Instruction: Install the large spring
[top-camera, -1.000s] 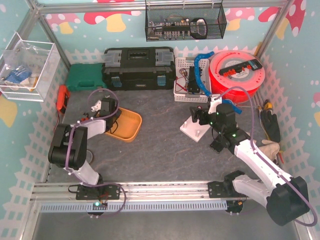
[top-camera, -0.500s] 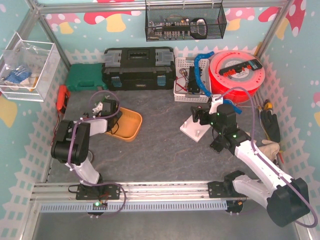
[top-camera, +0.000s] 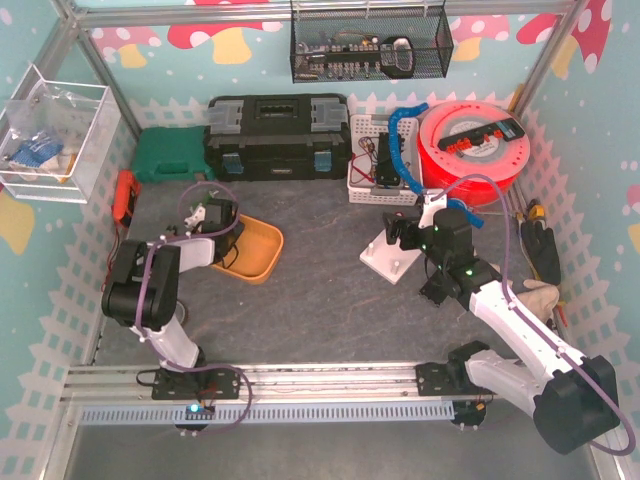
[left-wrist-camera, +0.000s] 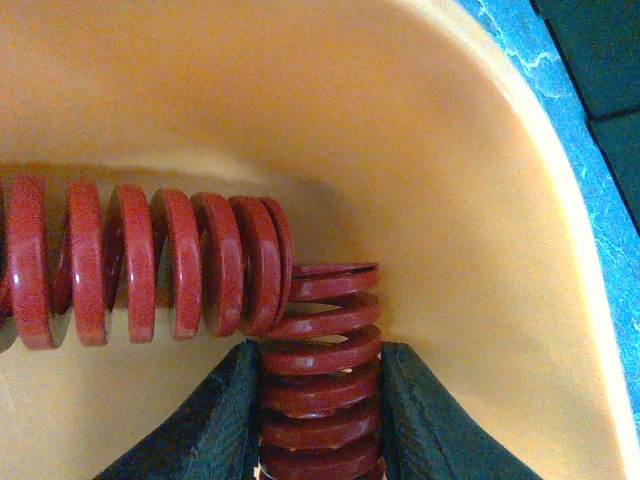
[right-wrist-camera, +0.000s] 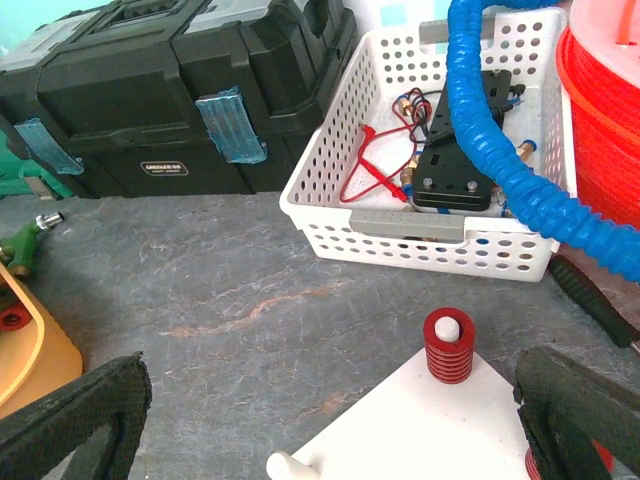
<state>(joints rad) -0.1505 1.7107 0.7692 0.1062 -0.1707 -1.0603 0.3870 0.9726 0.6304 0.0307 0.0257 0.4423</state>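
Note:
My left gripper (left-wrist-camera: 318, 420) is down inside the orange tray (top-camera: 258, 250) and shut on a red coil spring (left-wrist-camera: 320, 380), its dark pads (left-wrist-camera: 215, 425) pressing both sides. A longer red spring (left-wrist-camera: 150, 262) lies across the tray floor, touching the held spring's far end. In the top view the left gripper (top-camera: 222, 222) is at the tray's left rim. My right gripper (top-camera: 398, 232) is open over the white peg base (top-camera: 392, 258). In the right wrist view the base (right-wrist-camera: 420, 430) carries a small red spring (right-wrist-camera: 447, 348) on one peg and a bare white peg (right-wrist-camera: 290, 466).
A white perforated basket (right-wrist-camera: 340, 190) with blue hose (right-wrist-camera: 490, 120) stands behind the base. A black toolbox (top-camera: 277, 135), green case (top-camera: 165, 155) and red cable reel (top-camera: 475, 145) line the back. A green fitting (right-wrist-camera: 22, 243) lies near the tray.
The left arm moved slightly down at the tray since the earlier pictures and is still moving. The right arm has not moved.

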